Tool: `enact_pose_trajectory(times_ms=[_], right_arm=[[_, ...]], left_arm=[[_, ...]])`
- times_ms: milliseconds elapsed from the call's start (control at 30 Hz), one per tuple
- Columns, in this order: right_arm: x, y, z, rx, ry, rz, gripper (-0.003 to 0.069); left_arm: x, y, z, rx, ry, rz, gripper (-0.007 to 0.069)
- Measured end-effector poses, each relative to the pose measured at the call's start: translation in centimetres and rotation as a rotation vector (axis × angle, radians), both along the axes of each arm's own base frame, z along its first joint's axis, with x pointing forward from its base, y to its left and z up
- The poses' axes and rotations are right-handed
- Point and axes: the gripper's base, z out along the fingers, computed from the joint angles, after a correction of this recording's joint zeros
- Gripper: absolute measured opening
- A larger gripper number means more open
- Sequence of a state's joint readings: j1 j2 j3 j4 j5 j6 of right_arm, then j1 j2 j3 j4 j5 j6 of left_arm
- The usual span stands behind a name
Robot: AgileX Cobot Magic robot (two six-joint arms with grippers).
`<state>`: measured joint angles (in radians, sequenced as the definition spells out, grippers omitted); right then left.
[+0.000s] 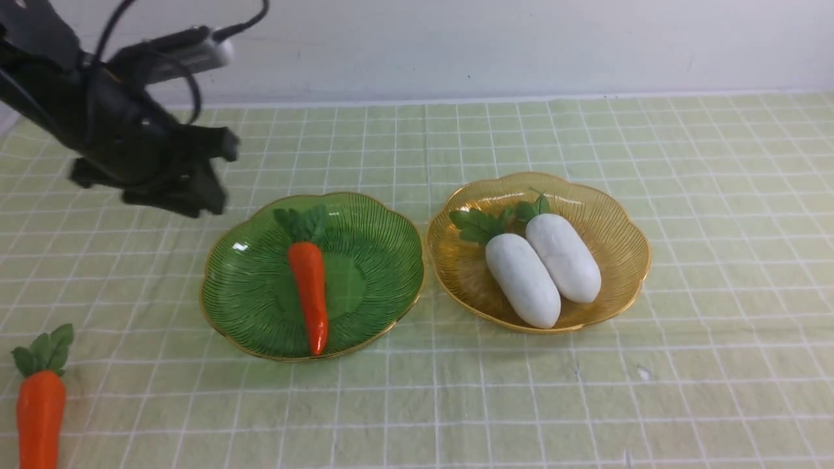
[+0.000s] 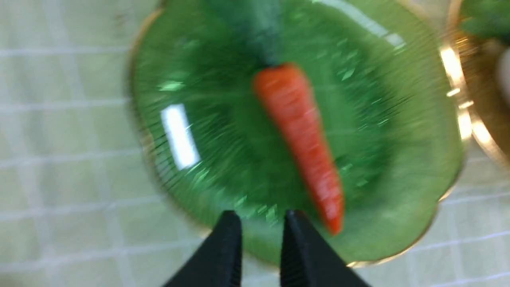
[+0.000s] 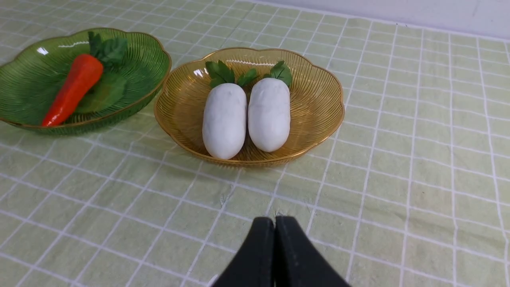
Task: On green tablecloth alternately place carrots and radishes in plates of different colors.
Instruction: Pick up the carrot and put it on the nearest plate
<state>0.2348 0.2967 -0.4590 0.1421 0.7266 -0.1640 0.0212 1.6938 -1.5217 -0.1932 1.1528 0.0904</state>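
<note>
On the green tablecloth [image 1: 717, 365] stand two plates side by side. The green plate [image 1: 247, 306] holds one orange carrot [image 1: 309, 286], leaves pointing away from me. In the amber plate [image 1: 612, 221] two white radishes [image 1: 522, 280] [image 1: 564, 258] lie next to each other. A second carrot [image 1: 39, 410] rests on the cloth at the near left corner. My left gripper [image 1: 195, 195] hovers above the cloth just left of the green plate; the blurred left wrist view shows it [image 2: 261, 215] empty, jaws a little apart. My right gripper [image 3: 275, 221] is shut and empty, over bare cloth short of the amber plate.
A pale wall [image 1: 521, 45] borders the cloth's far edge. Bare cloth stretches to the right of the amber plate and along the near side in front of both plates.
</note>
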Motion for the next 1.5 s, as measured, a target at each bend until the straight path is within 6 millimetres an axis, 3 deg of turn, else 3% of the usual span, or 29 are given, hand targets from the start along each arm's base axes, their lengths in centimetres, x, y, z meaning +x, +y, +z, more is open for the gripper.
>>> enact_pose_trajectory(times_ms=[100,200,367,500,667,867,967,1167,1267,1300,1333,1500], right_arm=[[0.0,0.0,0.0,0.000,0.000,0.000,-0.0015],[0.0,0.0,0.0,0.000,0.000,0.000,-0.0015],[0.0,0.0,0.0,0.001,0.000,0.000,-0.0015],[0.0,0.0,0.0,0.001,0.000,0.000,-0.0015],[0.0,0.0,0.0,0.001,0.000,0.000,-0.0015],[0.0,0.1,0.0,0.011,0.003,0.003,-0.0015],[0.0,0.1,0.0,0.018,0.004,0.005,-0.0015],[0.0,0.1,0.0,0.018,0.004,0.005,-0.0015],[0.0,0.1,0.0,0.019,0.004,0.005,-0.0015],[0.0,0.1,0.0,0.019,0.004,0.005,-0.0015],[0.0,0.1,0.0,0.020,0.005,0.005,-0.0015],[0.0,0.1,0.0,0.025,0.006,0.007,-0.0015]], left_arm=[[-1.6,2.1,1.1,0.137,0.031,0.066,0.0013],[-3.2,3.6,0.6,0.195,0.074,0.118,-0.0005],[-6.0,4.8,-5.2,0.186,0.304,0.197,0.0013],[-7.2,6.1,-7.1,0.195,0.365,0.297,0.0090],[-7.3,7.7,-7.8,0.197,0.326,0.388,0.0233],[-6.1,9.0,-9.1,0.193,0.268,0.428,0.0453],[-5.4,9.2,-10.9,0.190,0.307,0.423,0.0484],[-4.5,9.4,-14.7,0.186,0.410,0.410,0.0480],[-4.4,9.4,-15.8,0.185,0.445,0.405,0.0393],[-4.4,9.4,-15.8,0.185,0.446,0.405,0.0384],[-4.4,9.4,-15.9,0.185,0.447,0.405,0.0309],[-4.4,9.5,-13.8,0.188,0.429,0.411,0.0306]])
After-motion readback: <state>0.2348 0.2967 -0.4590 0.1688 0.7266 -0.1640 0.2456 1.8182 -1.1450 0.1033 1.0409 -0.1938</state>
